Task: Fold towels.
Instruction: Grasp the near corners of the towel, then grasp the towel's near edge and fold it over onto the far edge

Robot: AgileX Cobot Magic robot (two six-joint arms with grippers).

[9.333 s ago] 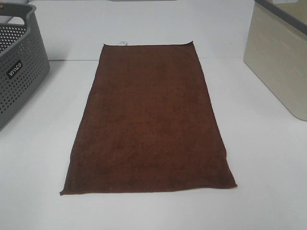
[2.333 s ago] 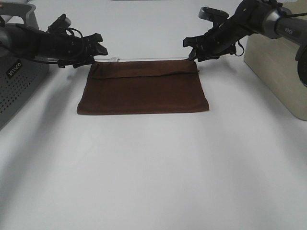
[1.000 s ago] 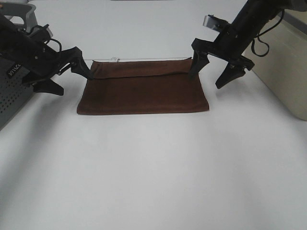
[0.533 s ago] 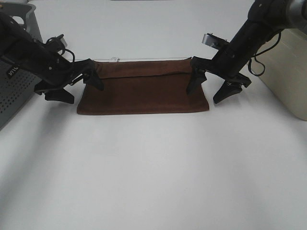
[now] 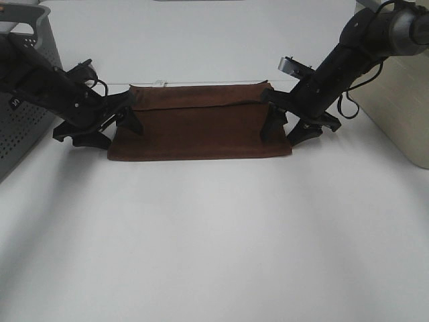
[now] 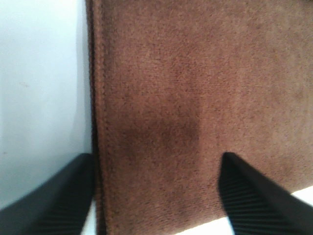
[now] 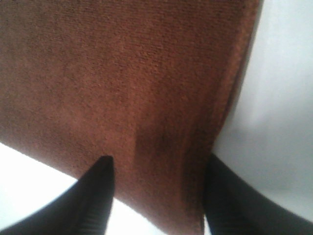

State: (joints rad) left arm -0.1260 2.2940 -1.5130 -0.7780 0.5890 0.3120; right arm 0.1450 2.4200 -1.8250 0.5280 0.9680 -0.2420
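The dark reddish-brown towel (image 5: 198, 124) lies folded in half on the white table, a small white tag (image 5: 160, 83) at its far left corner. My left gripper (image 5: 108, 127) is open and straddles the towel's left edge near the front corner; the left wrist view shows the towel (image 6: 186, 98) between the spread fingers (image 6: 63, 200). My right gripper (image 5: 287, 127) is open and straddles the towel's right edge near the front corner; the right wrist view shows the towel (image 7: 122, 83) between its fingers (image 7: 93, 200).
A grey perforated basket (image 5: 23, 80) stands at the left edge behind my left arm. A beige bin (image 5: 395, 100) stands at the right edge behind my right arm. White table (image 5: 214, 241) lies in front of the towel.
Both open grippers have moved from the towel's far corners down along its side edges to low positions near the front corners. The towel stays folded and still.
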